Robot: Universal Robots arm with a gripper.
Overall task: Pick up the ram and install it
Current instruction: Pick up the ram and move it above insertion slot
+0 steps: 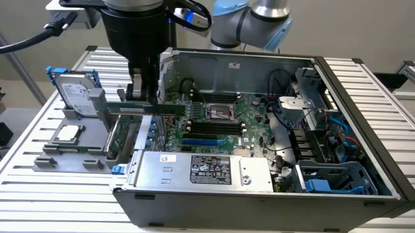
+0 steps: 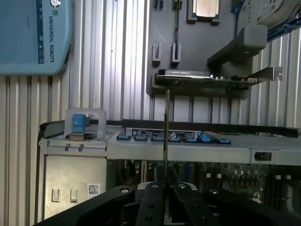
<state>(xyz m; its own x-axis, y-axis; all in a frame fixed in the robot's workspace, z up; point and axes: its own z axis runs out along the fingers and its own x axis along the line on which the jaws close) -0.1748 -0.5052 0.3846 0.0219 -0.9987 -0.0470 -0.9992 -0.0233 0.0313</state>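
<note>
Your gripper (image 1: 144, 98) has the ram (image 1: 155, 108) in hand. In the wrist view the jaws stand narrow, closed on the stick, which shows edge-on as a thin line running out from between them.

So the pick-up is done, as far as the pictures show. The ram hangs in the air and lies level. It touches neither the fixture (image 1: 58, 162) nor the case (image 1: 259, 208). In the exterior view it sits above the card (image 1: 120, 136) that stands in the fixture. Its far end reaches over the case wall on that view's left, toward the board (image 1: 253, 111).

The install is what is left. The dark slots (image 1: 214, 127) beside the processor socket look unfilled (I judge that from the exterior view alone), and the ram is apart from them, higher and off toward that view's left. It also lies roughly along the slots' run, though I cannot tell how closely it lines up.

The drive (image 1: 77, 94) stands upright at the back of the fixture, near the gripper but not touching it.
</note>
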